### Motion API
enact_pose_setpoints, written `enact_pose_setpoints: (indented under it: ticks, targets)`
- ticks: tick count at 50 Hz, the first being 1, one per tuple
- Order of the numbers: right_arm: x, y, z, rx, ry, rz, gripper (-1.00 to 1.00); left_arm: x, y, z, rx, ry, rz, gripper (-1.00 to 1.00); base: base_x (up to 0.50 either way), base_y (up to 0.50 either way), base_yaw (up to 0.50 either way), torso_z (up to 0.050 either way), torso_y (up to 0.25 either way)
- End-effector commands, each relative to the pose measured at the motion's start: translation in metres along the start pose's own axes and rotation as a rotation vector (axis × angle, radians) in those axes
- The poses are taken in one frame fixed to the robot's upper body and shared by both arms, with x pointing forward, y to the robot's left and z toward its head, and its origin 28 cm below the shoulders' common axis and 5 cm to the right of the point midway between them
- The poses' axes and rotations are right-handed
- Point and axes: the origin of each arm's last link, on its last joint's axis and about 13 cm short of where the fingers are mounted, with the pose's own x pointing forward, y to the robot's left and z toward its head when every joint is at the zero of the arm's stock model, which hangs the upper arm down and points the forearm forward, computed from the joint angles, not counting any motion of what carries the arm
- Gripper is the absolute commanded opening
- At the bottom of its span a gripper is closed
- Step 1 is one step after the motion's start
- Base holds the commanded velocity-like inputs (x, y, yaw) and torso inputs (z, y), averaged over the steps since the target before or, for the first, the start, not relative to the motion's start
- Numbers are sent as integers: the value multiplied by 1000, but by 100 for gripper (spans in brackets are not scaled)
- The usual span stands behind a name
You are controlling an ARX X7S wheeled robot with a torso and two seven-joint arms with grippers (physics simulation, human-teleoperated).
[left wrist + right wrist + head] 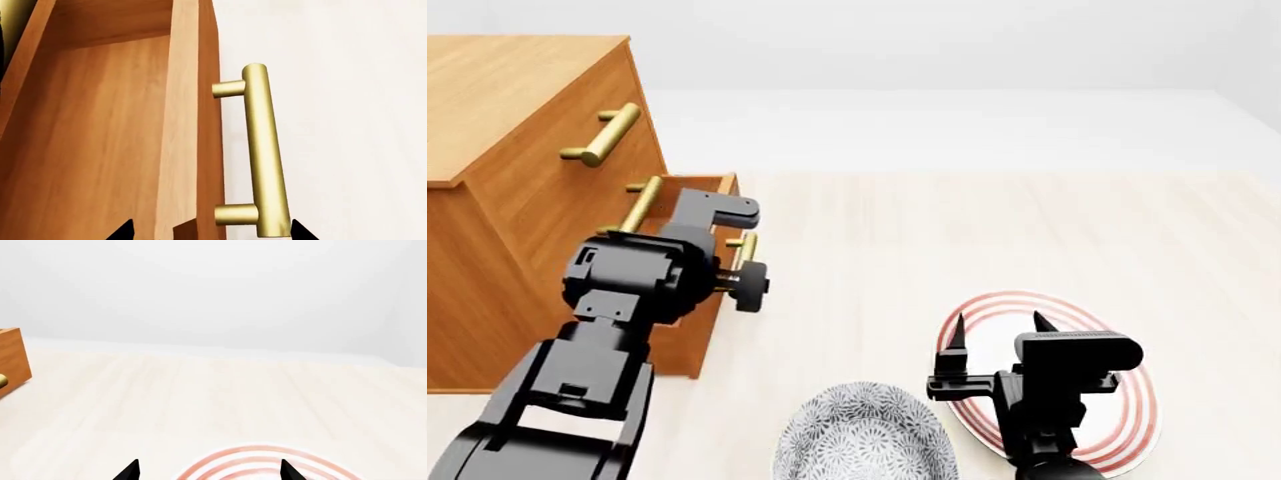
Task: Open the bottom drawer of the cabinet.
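The cabinet (507, 170) stood at the far left of the head view, its bottom drawer (701, 190) pulled partly out, the front board clear of the carcass. The left gripper (210, 231) was released, fingertips spread either side of the brass handle (261, 150) and not touching it. Judgement: if further travel is wanted, the jaws should close squarely on the bar's middle and draw straight along the drawer's run, avoiding any sideways load. Further right, a patterned bowl (861, 435) sat near a red-ringed plate (1121, 420). The right gripper (998, 332) hovered unclenched above that plate, holding nothing.
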Motion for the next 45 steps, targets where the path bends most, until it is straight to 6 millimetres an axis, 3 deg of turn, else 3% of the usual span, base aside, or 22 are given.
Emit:
enact_pose_setpoints:
  ticks: [1,30,45]
  targets:
    - [0,0,-1,1,1,-2,100,1,-6,-9,0,32,-97,100,0,0,0,0,0]
    - [1,0,-1,-2,2,-3,100,-15,-20,-10,58,-5,-267,100,0,0,0,0,0]
    - [-1,-2,1,2,-3,-7,100,-24,-60,-7,124,-15,-393,100,0,0,0,0,0]
